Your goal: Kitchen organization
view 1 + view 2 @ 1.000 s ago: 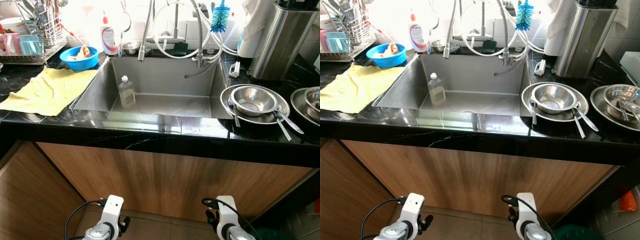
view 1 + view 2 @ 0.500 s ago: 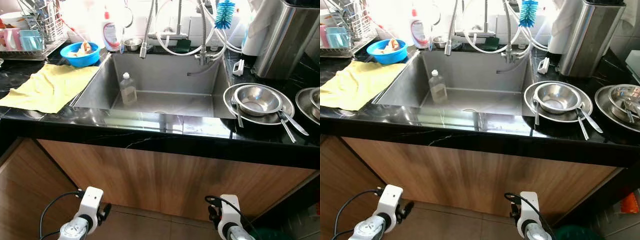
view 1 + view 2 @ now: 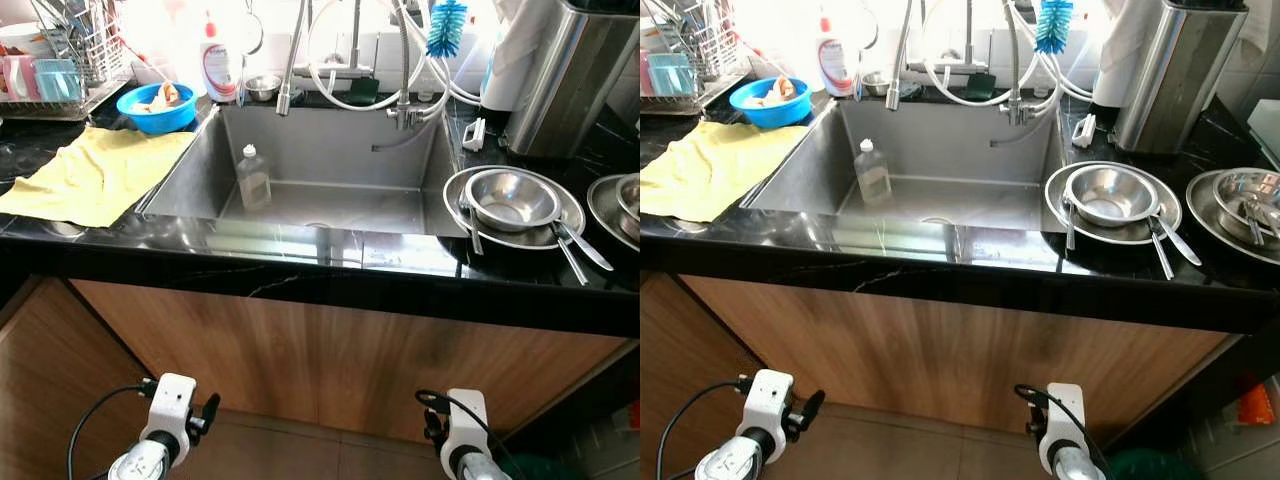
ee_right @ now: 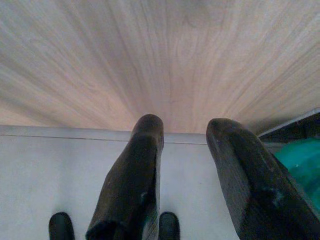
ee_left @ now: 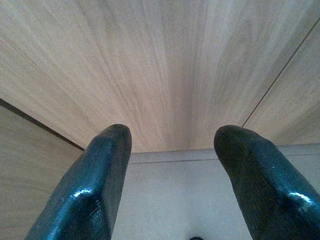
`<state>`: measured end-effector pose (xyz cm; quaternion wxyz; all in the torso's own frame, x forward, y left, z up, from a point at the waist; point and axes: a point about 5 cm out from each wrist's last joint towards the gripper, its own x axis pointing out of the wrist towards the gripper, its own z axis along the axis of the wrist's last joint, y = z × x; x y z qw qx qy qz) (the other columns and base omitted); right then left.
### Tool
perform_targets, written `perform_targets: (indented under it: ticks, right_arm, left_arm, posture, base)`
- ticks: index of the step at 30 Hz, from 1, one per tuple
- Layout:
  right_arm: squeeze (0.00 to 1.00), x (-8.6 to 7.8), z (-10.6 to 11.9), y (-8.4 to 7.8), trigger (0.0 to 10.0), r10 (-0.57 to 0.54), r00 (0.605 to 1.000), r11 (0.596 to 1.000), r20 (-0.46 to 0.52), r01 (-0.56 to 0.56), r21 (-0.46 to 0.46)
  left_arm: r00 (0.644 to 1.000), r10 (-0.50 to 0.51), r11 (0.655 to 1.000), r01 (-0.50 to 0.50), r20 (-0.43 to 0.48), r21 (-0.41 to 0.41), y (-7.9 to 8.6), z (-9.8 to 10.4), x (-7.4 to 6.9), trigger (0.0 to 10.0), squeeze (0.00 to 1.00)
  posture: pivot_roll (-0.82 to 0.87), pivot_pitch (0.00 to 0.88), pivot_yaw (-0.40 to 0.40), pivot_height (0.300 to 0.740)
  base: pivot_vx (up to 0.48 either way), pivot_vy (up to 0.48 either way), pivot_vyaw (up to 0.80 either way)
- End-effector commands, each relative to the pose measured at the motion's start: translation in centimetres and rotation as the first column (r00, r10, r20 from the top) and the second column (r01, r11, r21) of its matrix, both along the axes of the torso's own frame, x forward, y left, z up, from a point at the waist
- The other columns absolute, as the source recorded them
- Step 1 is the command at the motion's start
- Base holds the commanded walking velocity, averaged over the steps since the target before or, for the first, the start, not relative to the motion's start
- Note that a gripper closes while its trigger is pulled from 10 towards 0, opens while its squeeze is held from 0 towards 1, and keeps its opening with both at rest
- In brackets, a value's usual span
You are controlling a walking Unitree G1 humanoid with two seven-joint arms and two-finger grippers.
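Observation:
A steel bowl rests on a steel plate on the black counter right of the sink, with spoons lying beside it. More steel dishes sit at the far right. A clear plastic bottle stands inside the steel sink. Both arms hang low in front of the wooden cabinet doors. My left gripper is open and faces the wood with nothing between its fingers. My right gripper is also open and empty, pointing at the cabinet base.
A yellow cloth lies left of the sink, with a blue bowl and a dish rack behind it. A detergent bottle, a blue brush and a tall steel canister stand at the back. The counter edge overhangs the cabinet.
My left arm has swung outward to the left, below the counter. The head view has shifted slightly. Nothing on the counter has moved.

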<state>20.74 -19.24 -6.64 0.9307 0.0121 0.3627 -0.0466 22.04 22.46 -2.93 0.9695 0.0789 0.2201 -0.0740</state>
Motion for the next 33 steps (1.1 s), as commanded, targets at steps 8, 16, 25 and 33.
perform_targets:
  ticks: [8, 16, 25, 33]
  right_arm:
    - [0.00, -0.1, 0.1, 0.0, 10.0, 0.011, 1.000, 0.999, 0.026, -0.010, -0.038]
    - [0.00, 0.2, 0.4, -0.3, 10.0, 0.046, 0.998, 0.989, 0.042, -0.040, -0.140]
    - [0.00, -6.2, 4.2, -2.0, 10.0, -0.018, 0.898, 0.990, 0.440, 0.077, -0.117]
    - [0.00, -9.3, 5.5, -1.0, 10.0, -0.012, 0.904, 0.989, 0.428, 0.075, -0.131]
  left_arm:
    - [0.999, 0.002, 1.000, -0.001, 0.047, -0.008, 0.2, 0.4, -0.8, 10.0, 0.00]
    - [0.999, 0.005, 1.000, -0.004, 0.050, -0.014, -0.1, 0.5, -0.8, 10.0, 0.00]
    - [0.999, 0.003, 1.000, -0.001, 0.048, -0.023, -0.4, 0.5, -0.8, 10.0, 0.00]
    - [0.999, 0.017, 1.000, -0.016, 0.050, -0.017, 0.0, 0.6, -0.9, 10.0, 0.00]
  posture:
    - [-0.15, 0.000, 0.035, 0.740]
    - [-0.15, 0.000, 0.038, 0.740]
    - [-0.14, 0.000, 0.035, 0.740]
    - [-0.15, 0.000, 0.035, 0.740]
  base:
    - [0.000, 0.000, 0.00]
    - [0.000, 0.000, 0.00]
    - [0.000, 0.000, 0.00]
    - [0.000, 0.000, 0.00]
